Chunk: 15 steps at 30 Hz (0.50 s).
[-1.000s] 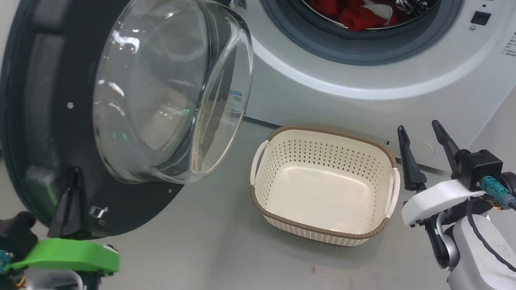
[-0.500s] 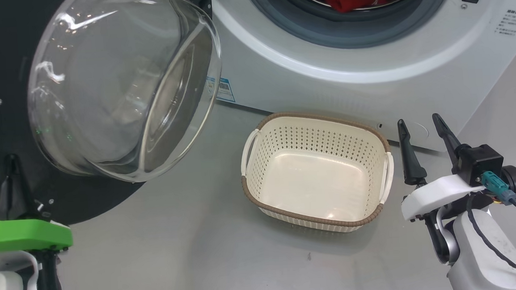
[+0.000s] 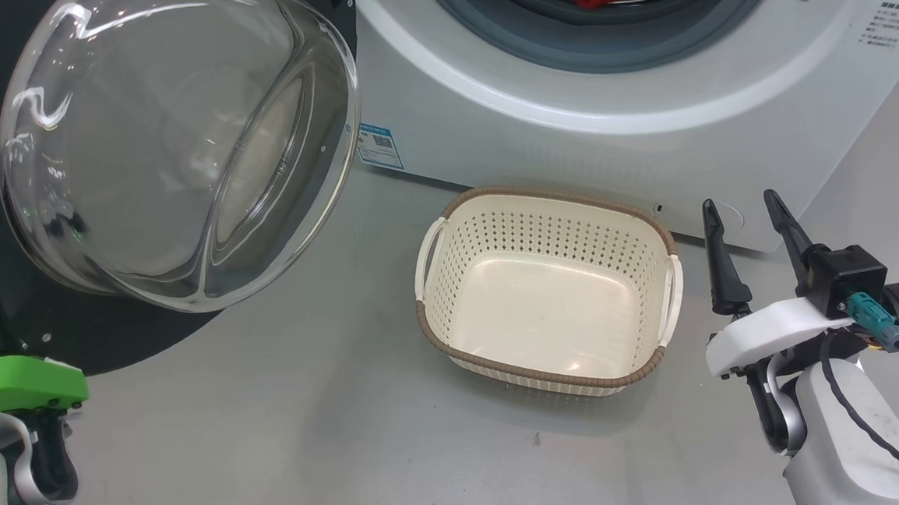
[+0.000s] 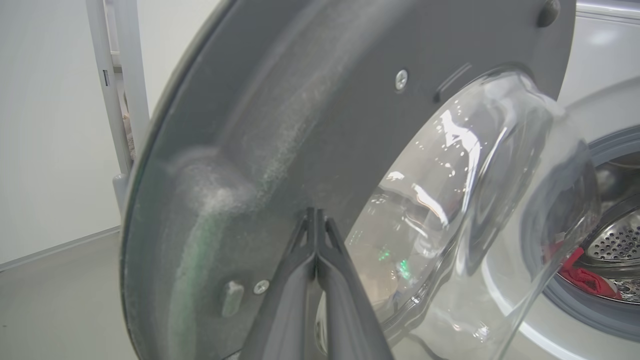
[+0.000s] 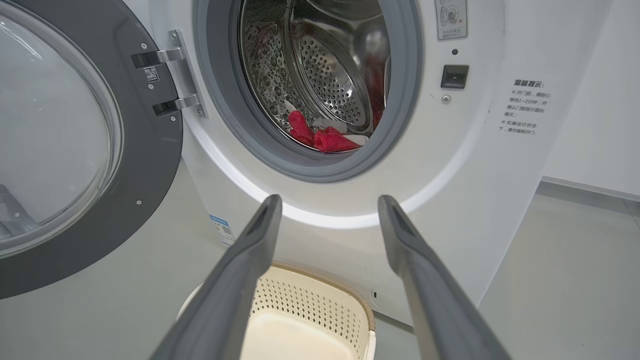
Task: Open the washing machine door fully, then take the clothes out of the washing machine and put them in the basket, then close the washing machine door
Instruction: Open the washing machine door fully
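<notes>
Left claw (image 4: pixel 316 215) is clenched, both fingers pressed flat together w/ nothing btwn them. Its tips sit right at the inner face of the washing machine door (image 3: pixel 177 144), on the dark ring just beside the glass bowl (whether they actually touch the ring, can't tell). Seen from this claw, the bowl bulges out ahead and to the right. Further right, past the glass, is the mouth of the washing machine (image 3: pixel 568 151), w/ a bit of the clothes (image 5: pixel 330 140) showing red low in the steel drum (image 5: pixel 330 75).

Right claw (image 3: pixel 740 207) is released, fingers spread wide and empty, pointing toward the machine's front. The basket (image 3: pixel 550 235) stands upright on the grey floor (image 3: pixel 312 433) just left of this claw and below its tips. It has nothing in it and sits close in front of the machine. The clothes lie ahead of and above the right claw, well apart from it, inside the drum behind the grey gasket (image 5: pixel 300 165). They are red w/ some white patches. The door hangs swung open on its hinge (image 5: pixel 170 75), well off to this claw's left, beyond the basket. A small blue label (image 3: pixel 378 144) sits on the machine's lower front corner, btwn door and basket in the head view
</notes>
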Motion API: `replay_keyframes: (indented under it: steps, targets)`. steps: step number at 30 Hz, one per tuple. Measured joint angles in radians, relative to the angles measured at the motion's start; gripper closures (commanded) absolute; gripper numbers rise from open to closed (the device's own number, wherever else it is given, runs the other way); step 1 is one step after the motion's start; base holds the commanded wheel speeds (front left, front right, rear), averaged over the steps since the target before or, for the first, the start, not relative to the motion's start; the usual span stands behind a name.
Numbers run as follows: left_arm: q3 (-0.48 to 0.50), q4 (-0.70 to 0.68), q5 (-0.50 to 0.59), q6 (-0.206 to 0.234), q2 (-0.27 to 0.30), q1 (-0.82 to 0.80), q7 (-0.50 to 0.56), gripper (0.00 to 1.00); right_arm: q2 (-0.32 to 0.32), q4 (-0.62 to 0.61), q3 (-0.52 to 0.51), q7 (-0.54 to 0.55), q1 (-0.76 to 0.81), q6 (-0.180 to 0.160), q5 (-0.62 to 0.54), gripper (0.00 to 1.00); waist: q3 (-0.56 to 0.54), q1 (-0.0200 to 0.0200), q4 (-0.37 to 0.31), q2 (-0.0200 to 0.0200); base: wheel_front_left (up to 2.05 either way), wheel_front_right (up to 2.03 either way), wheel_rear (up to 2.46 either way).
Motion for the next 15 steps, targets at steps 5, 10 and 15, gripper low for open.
replay_keyframes:
  steps: [5, 10, 15]
  targets:
    - [0.0, 0.033, 0.0, -0.001, 0.005, -0.023, -0.007, 1.0, 0.0, 0.005, 0.0, 0.0, 0.0, 0.002, -0.008, 0.0, 0.001, 0.0, 0.001, 0.0, 0.0, 0.0, 0.0]
    - [-0.005, 0.058, 0.006, -0.014, 0.013, -0.03, -0.017, 1.0, 0.0, 0.006, 0.001, 0.0, 0.0, 0.005, -0.008, 0.0, -0.003, 0.0, 0.0, 0.0, 0.0, 0.0, 0.0]
    - [-0.024, 0.058, 0.029, -0.014, 0.014, -0.028, -0.026, 1.0, 0.0, 0.006, 0.002, 0.0, -0.001, 0.006, -0.007, 0.0, -0.009, 0.0, -0.004, 0.0, 0.0, 0.0, 0.0]
